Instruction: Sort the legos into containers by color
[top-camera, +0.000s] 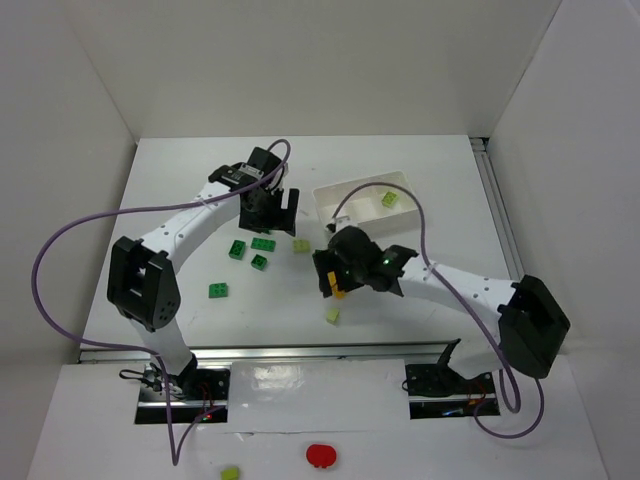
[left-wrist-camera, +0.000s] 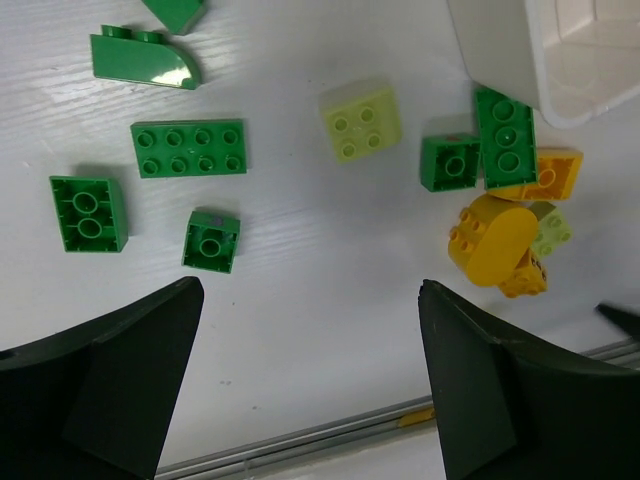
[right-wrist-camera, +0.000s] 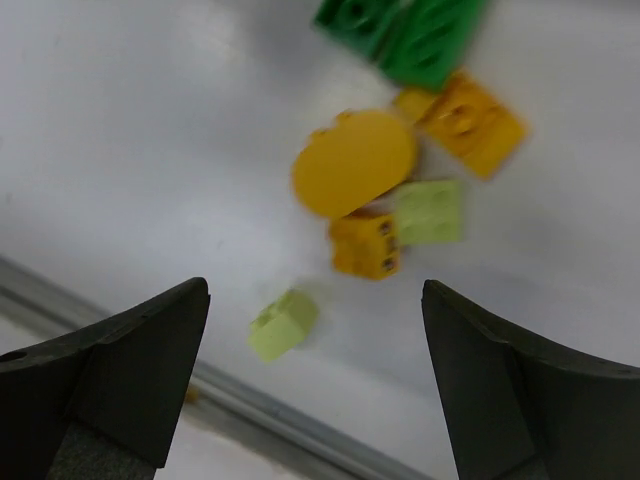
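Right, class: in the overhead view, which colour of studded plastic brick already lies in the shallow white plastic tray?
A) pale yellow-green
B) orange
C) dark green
A: the shallow white plastic tray visibly holds one pale yellow-green studded brick, with nothing orange or dark green in it.

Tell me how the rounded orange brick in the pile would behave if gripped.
The rounded orange brick looks like rigid plastic, so it should not deform. Its smooth curved face could slip unless flat sides are pinched. It seems to lie against a small orange brick and a pale yellow-green brick, so a push would probably shift those too.
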